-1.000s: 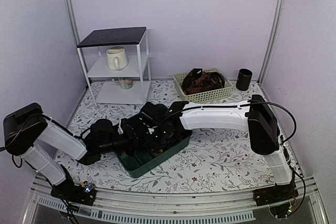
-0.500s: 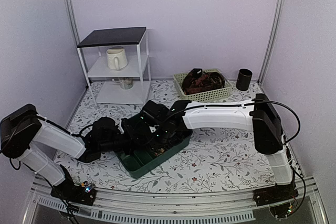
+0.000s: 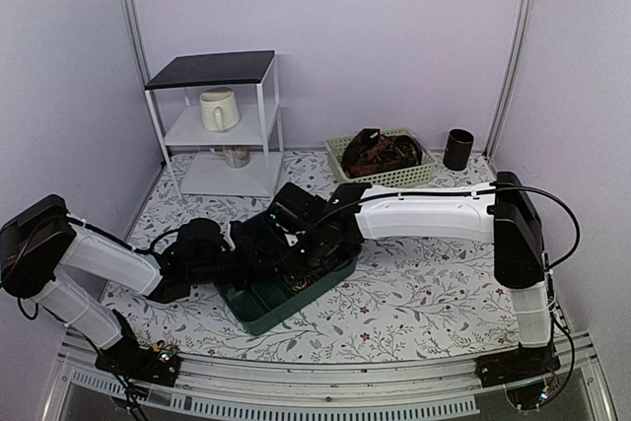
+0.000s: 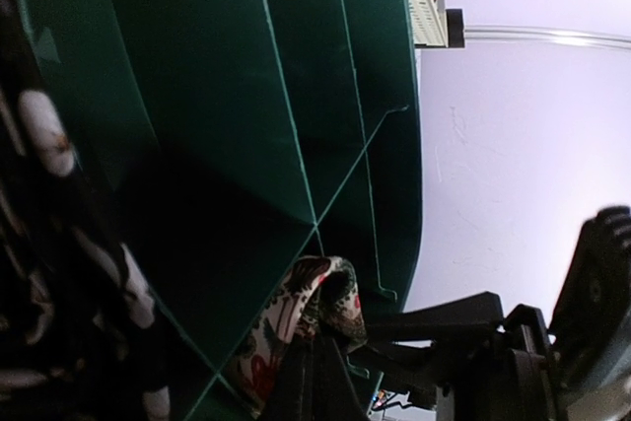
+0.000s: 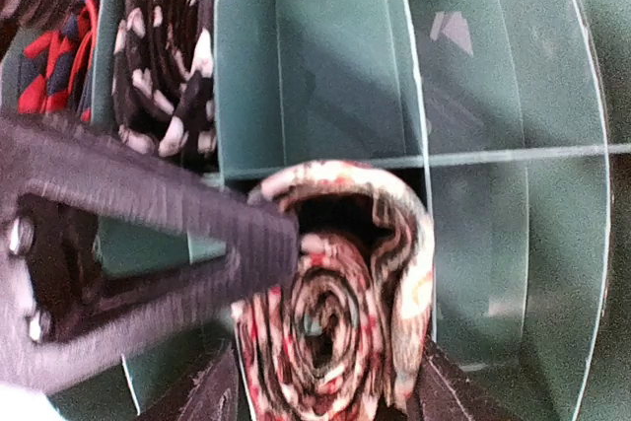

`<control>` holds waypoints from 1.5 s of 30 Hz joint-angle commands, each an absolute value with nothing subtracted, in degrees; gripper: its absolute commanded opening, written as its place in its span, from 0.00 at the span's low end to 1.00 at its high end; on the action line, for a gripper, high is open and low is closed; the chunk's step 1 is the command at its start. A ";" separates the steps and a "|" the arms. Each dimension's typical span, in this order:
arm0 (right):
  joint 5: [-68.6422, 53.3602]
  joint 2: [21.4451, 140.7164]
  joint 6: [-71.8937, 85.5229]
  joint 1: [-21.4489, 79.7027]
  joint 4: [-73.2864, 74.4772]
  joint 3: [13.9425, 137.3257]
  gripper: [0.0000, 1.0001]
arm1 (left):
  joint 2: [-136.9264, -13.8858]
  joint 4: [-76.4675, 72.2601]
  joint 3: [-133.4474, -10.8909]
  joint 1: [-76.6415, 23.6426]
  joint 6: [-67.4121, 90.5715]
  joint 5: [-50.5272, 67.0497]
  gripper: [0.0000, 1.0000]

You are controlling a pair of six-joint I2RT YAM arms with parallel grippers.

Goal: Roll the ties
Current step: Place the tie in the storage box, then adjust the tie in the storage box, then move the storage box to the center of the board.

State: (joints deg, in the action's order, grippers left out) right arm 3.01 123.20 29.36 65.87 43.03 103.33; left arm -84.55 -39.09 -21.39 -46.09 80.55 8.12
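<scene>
A rolled tie (image 5: 340,313), cream, red and dark brown, stands on edge in a compartment of the green divided tray (image 5: 493,96). My right gripper (image 5: 325,386) is part open around the coil, one finger on each side. My left gripper (image 4: 317,357) comes in from the side with its jaws together, its tip caught in the coil's loose outer wrap (image 4: 320,288). In the top view both grippers, left (image 3: 281,258) and right (image 3: 304,261), meet inside the tray (image 3: 251,313). A black-and-white rolled tie (image 5: 168,56) and a red-and-navy one (image 5: 54,71) fill nearby compartments.
A pale green basket (image 3: 414,179) with more ties sits at the back right, with a black cup (image 3: 457,149) beside it. A white shelf unit (image 3: 212,130) with a mug stands at the back left.
The right gripper has opened a little wider over the tray. The right arm's elbow has swung right. Both grippers stay at the coil.
</scene>
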 commanded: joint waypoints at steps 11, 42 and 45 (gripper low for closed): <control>5.97 117.50 30.50 65.74 41.20 98.41 0.27 | -84.14 -29.18 -22.17 -46.42 77.15 4.24 0.00; 14.00 97.21 41.22 60.49 31.07 72.18 0.41 | -60.18 -2.05 -35.66 -43.94 42.99 -12.37 0.40; 15.66 94.85 43.36 57.11 29.11 66.47 0.41 | -56.89 2.19 -36.58 -41.99 38.23 -13.37 0.54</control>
